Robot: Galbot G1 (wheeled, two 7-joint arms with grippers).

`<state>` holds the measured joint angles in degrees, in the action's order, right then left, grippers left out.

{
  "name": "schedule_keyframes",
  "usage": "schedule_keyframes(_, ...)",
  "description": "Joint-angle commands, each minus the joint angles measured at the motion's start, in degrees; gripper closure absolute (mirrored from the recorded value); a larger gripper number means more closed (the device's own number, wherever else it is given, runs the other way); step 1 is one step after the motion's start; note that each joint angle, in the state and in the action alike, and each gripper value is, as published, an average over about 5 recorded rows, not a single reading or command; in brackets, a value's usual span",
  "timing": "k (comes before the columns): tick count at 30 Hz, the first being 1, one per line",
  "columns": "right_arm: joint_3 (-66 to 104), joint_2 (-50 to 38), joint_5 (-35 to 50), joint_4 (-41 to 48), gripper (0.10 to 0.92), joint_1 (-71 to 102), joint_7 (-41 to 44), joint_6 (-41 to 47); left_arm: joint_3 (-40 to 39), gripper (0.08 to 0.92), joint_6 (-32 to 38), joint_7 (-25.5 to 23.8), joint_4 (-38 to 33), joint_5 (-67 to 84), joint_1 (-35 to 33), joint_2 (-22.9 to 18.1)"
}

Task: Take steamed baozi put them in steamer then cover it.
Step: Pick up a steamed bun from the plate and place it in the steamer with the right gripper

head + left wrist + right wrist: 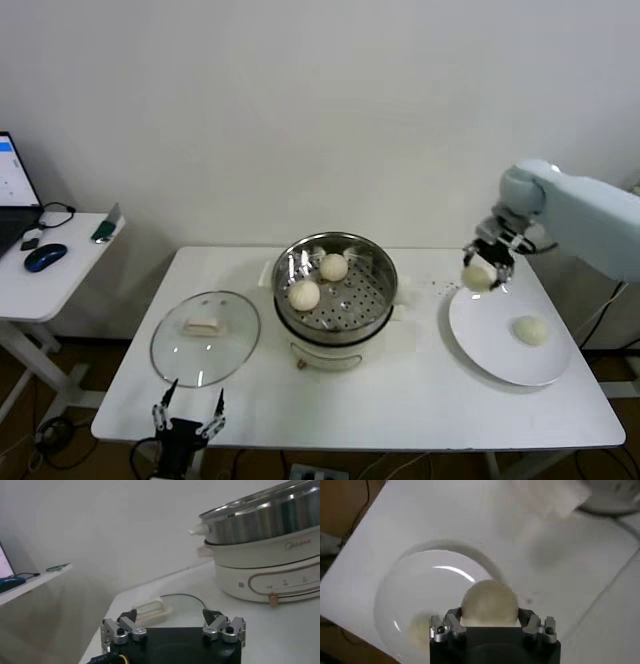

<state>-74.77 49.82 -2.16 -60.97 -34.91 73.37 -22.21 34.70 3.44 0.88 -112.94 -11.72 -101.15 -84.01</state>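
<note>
The right arm reaches in from the table's right side, its right gripper (482, 268) raised above the far rim of the white plate (480, 335), clamped on a baozi (478, 277). Another bun (531, 330) lies on the plate; two buns (304, 295) sit in the steamer (336, 300). The left gripper (187, 418) hangs spread at the table's near edge, beside the glass cover (205, 338).
</note>
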Motion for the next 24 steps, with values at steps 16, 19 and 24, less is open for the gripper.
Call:
schedule_keyframes(16, -0.85, 28.35, -12.77, -10.75, 0.296, -0.68, -1.73, -15.83, 0.03, 0.177, -0.27, -0.91, -0.24, 0.65, -1.13, 1.01)
schedule_keyframes(19, -1.85, 28.94, -12.79, -11.43, 0.298, 0.88, -1.80, -15.83, 0.14, 0.177, -0.21, -0.93, -0.09, 1.09, -1.19, 1.21)
schedule_keyframes(24, -3.58, 28.95, -12.78, -12.21, 0.296, 2.69, -1.83, -15.79, 0.40, 0.177, -0.24, -0.94, 0.26, 1.88, -0.99, 1.80)
